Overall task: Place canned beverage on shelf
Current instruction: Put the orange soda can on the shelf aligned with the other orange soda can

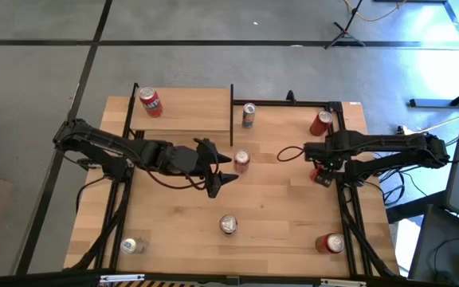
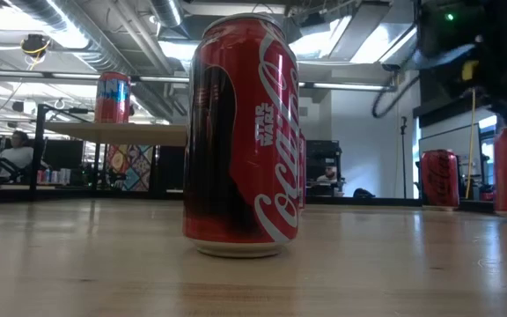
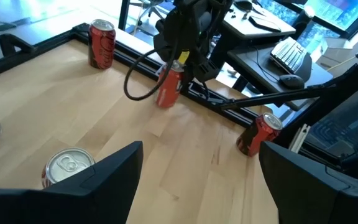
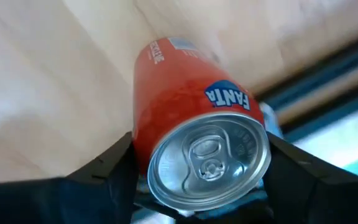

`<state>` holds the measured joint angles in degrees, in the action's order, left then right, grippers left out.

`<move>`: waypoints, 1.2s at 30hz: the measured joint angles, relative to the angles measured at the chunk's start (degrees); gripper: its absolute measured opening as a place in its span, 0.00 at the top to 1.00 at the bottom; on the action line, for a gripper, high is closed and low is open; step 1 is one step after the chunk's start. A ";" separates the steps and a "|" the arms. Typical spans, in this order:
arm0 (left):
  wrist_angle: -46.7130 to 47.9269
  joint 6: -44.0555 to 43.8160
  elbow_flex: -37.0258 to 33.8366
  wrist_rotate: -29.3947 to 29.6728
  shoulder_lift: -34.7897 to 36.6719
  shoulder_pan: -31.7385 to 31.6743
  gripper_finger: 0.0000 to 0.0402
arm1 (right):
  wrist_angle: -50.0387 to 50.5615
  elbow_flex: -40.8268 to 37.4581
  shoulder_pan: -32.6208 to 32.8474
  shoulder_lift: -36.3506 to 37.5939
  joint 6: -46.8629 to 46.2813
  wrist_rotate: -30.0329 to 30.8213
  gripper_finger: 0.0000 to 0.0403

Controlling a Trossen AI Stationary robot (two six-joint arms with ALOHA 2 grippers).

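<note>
A light-wood counter fills the middle of the overhead frame, with two dark robot arms reaching in from its left and right edges. The right hand sits at the right-centre of the frame, near the counter's right edge, with an orange Fanta can between its fingers. In the right wrist view the two dark fingers press against both sides of the can near its silver top, and the can looks tilted over the wood. The left wrist view shows the same can under that hand, close to the black rail along the counter's edge. The left hand hovers near the centre of the overhead frame with its fingers spread wide and nothing between them. Just right of it stands a small can with a silver top. The shelf, a small light-wood board framed by thin black posts, takes up the upper left part of the counter. One red can already stands on it near its left end. Other cans are scattered about: one in the upper middle, a red one in the upper right corner, one in the lower middle, one standing at lower right, and a pale one at lower left.
</note>
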<state>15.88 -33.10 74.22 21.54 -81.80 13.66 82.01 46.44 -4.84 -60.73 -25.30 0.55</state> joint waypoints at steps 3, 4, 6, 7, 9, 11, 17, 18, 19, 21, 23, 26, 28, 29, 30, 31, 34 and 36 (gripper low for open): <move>0.14 -1.28 0.00 0.01 0.01 0.60 0.23 | -3.35 1.85 0.00 0.03 -1.85 -3.48 0.38; 0.30 -1.69 0.00 0.02 0.02 0.93 0.23 | -4.37 2.53 0.05 0.02 -2.59 -4.52 0.38; 1.32 -3.04 0.00 0.20 0.02 1.74 0.23 | -6.58 4.19 1.32 0.02 -3.18 -5.45 0.38; 2.28 -4.07 0.00 0.23 0.03 2.23 0.23 | -8.35 4.94 2.37 0.04 -3.04 -5.57 0.38; 4.15 -6.06 0.00 0.22 0.04 3.28 0.23 | -13.19 6.21 4.89 0.00 -3.07 -5.88 0.38; 6.98 -7.85 0.00 0.24 0.38 4.52 0.23 | -17.39 7.62 7.25 -0.78 -4.14 -6.48 0.38; 16.22 -9.99 0.00 -1.95 1.95 7.92 0.23 | -20.21 15.54 12.78 -10.66 -5.54 -4.24 0.38; 17.16 -9.50 0.00 -2.84 2.27 8.29 0.23 | -20.03 17.69 13.49 -13.09 -5.22 -3.71 0.38; 18.03 -8.61 0.00 -3.47 2.62 8.74 0.23 | -19.67 19.92 14.23 -15.70 -4.71 -3.14 0.38; 19.99 -7.76 0.03 -3.41 3.00 9.51 0.23 | -17.92 24.72 15.43 -20.97 -4.45 -2.06 0.38; 21.95 -7.46 0.04 -2.56 3.10 10.20 0.23 | -16.13 29.89 15.85 -26.26 -4.48 -1.41 0.38; 24.60 -8.05 0.04 -2.29 3.13 11.10 0.23 | -13.88 38.03 15.84 -34.38 -6.21 -1.46 0.38; 26.52 -9.44 0.04 -2.51 3.15 11.67 0.23 | -11.59 43.16 15.76 -39.73 -7.45 -1.15 0.38; 27.17 -10.27 0.04 -2.51 3.15 12.02 0.23 | -10.64 45.56 15.71 -42.09 -7.84 -1.15 0.38; 27.81 -10.94 0.04 -2.52 3.15 12.37 0.23 | -9.58 48.06 15.69 -44.57 -8.41 -1.13 0.38; 28.43 -11.48 0.04 -2.51 3.15 12.74 0.23 | -8.61 50.36 15.67 -46.92 -8.98 -1.18 0.38; 29.27 -12.55 0.04 -2.67 3.15 13.88 0.23 | -5.49 56.48 15.58 -52.87 -10.36 -1.63 0.38; 29.15 -12.89 0.04 -2.67 3.15 14.60 0.23 | -4.44 59.65 15.66 -55.85 -11.33 -2.35 0.38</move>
<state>45.03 -45.99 74.26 18.87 -78.65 28.26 77.57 106.09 10.82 -116.58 -36.63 -1.79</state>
